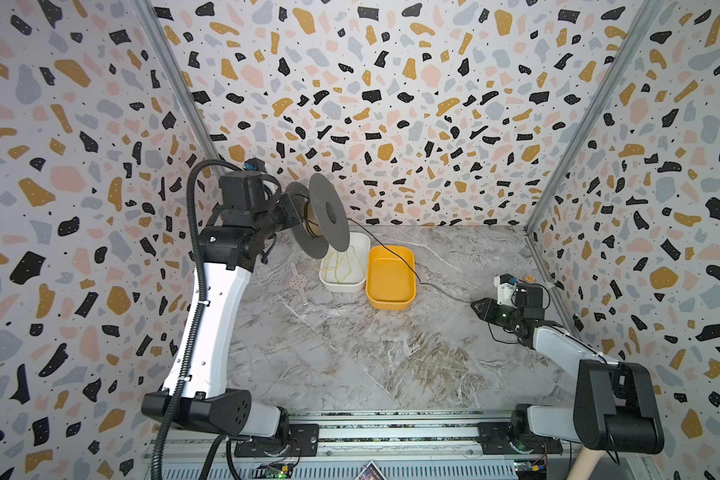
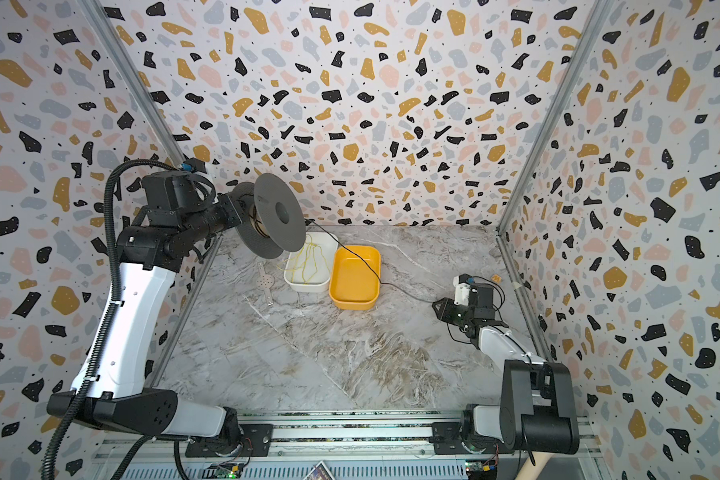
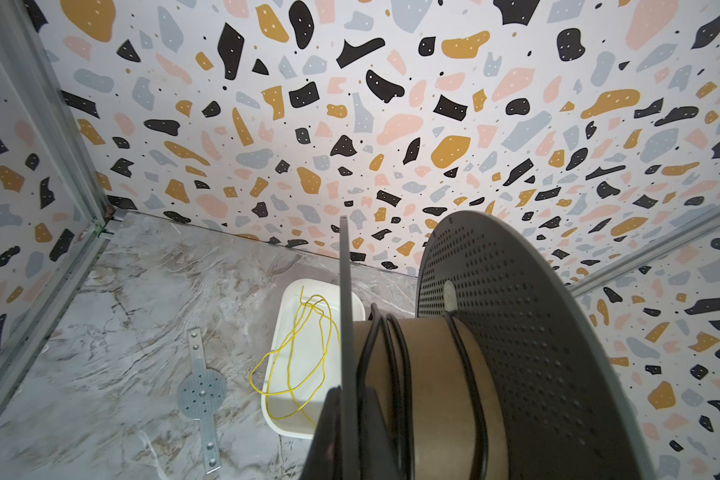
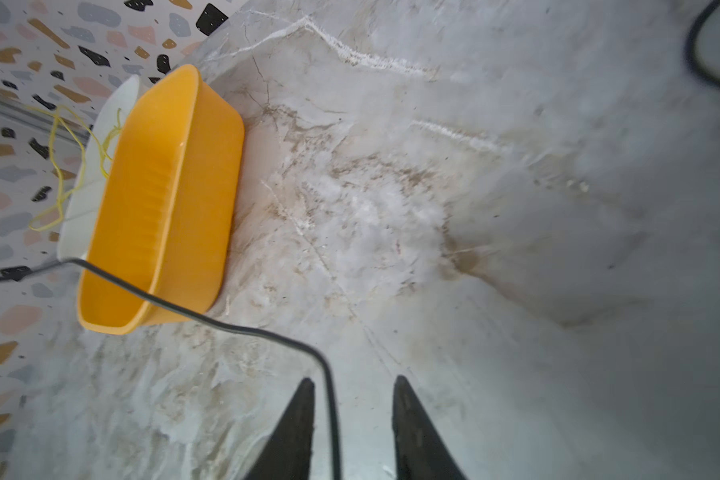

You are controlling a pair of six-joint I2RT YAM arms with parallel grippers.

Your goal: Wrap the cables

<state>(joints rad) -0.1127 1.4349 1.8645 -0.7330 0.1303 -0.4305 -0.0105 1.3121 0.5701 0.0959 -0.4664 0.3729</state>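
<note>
Top views: left end effector gripped the spool up in the air. Black cord ran from it over the yellow tub to the tabletop.
L wrist: cord looped round spool.
R wrist: right end effector was a bit open, cord between its fingers.
</note>
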